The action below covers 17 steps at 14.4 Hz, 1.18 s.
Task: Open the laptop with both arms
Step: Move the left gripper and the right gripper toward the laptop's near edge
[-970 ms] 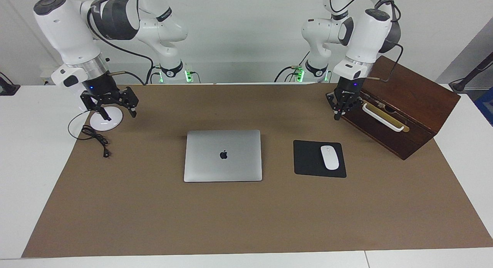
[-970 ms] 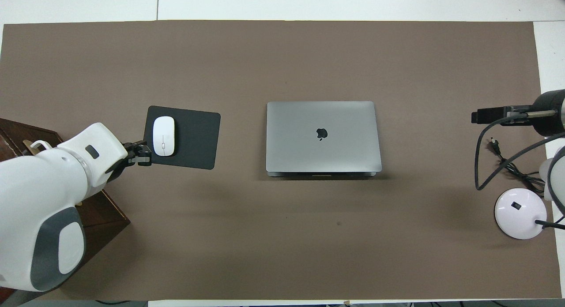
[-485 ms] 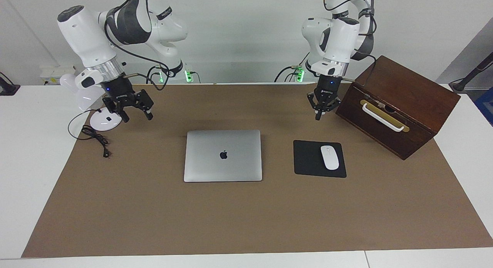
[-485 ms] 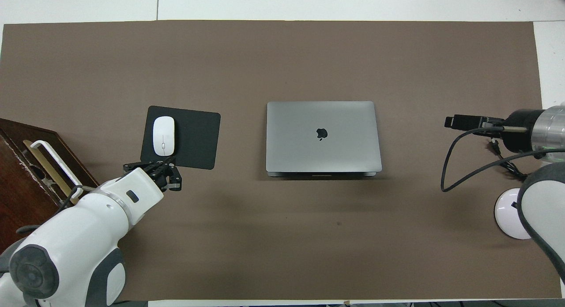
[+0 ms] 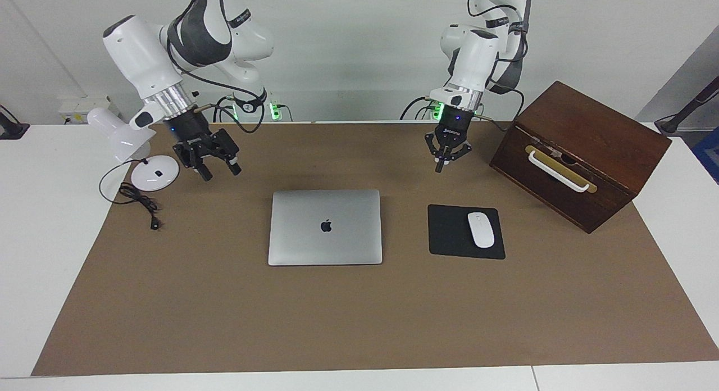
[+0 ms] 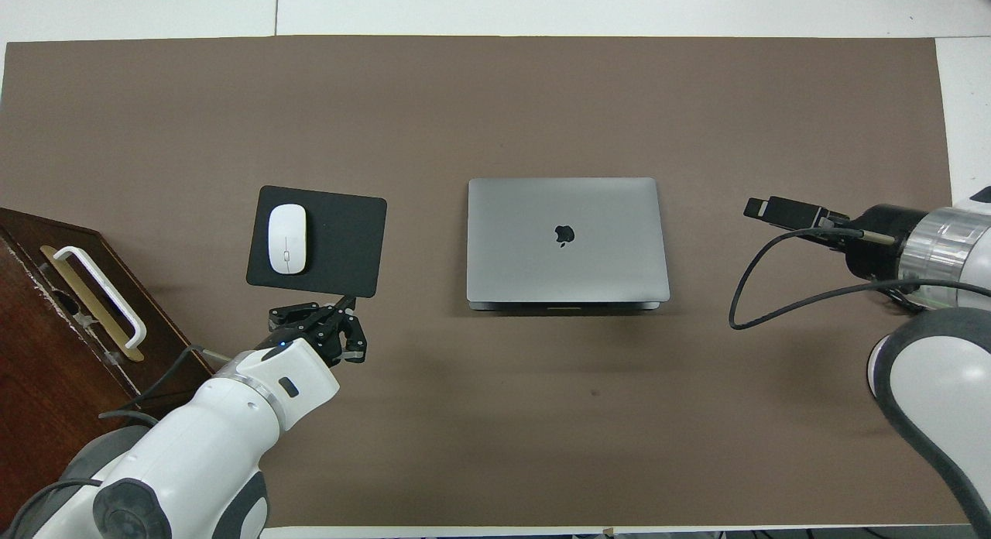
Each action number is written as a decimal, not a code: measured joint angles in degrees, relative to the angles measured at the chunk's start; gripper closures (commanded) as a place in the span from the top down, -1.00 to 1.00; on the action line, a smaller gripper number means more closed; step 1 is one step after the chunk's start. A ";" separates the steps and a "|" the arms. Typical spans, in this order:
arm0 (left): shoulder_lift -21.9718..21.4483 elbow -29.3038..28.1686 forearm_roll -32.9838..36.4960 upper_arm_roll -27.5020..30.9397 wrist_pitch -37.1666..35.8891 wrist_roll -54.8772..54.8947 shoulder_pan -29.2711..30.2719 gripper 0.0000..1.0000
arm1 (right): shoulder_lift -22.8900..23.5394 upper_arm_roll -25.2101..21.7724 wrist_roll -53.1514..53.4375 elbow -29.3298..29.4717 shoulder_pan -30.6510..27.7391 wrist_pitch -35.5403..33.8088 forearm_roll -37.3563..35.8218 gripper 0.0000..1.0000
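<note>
Thin silver-grey metal laptop (image 5: 325,227) lies closed mid-desk, between both raised claws, long axis across. Right claw (image 5: 216,170) spread wide; left claw (image 5: 441,165) narrow, over the mat just robotward of the black mouse pad (image 5: 452,232).

I am working in what is looking like a robotics lab staged as an office desk. My two white arms (image 5: 168,59) are rising from bases at the desk's edge against a bare white wall, with green lights glowing at them. A brown mat (image 5: 359,312) is covering the white desk (image 5: 33,222) almost to its edges. Office props are sitting on it: a laptop (image 5: 325,227), a mouse pad (image 5: 449,233) with a mouse (image 5: 481,229), a desk lamp (image 5: 121,135), a wooden box (image 5: 590,138).
</note>
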 measured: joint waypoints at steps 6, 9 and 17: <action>5.23 -0.90 0.00 0.01 10.47 -0.79 -4.46 -1.00 | -1.16 0.12 0.03 -8.83 7.25 13.50 7.96 1.00; 10.13 -1.30 0.00 0.01 18.79 -1.91 -6.75 -1.00 | -3.24 0.11 0.04 -12.56 9.86 17.69 8.87 1.00; 17.46 -1.64 0.00 0.03 29.00 -2.25 -9.36 -1.00 | -10.99 0.14 0.05 -20.66 19.39 25.99 23.29 1.00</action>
